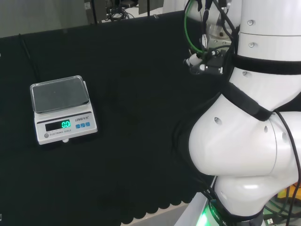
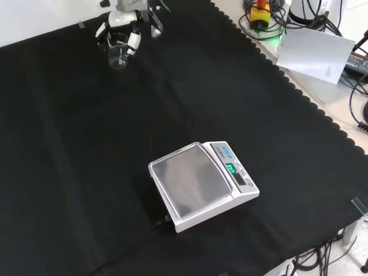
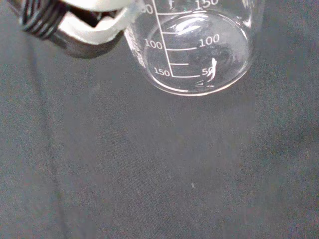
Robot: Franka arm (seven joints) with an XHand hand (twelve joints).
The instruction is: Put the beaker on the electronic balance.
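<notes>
The clear glass beaker (image 2: 118,53) is enclosed by the curled fingers of the black and white hand (image 2: 123,26) at the worktop's far edge in the front view. The white electronic balance (image 2: 202,185), well apart, is not yet loaded; the carry remains.

A black cloth (image 2: 86,172) covers the desk.
Cables (image 2: 322,17) and white paper (image 2: 313,54) lie past its wavy edge.
</notes>
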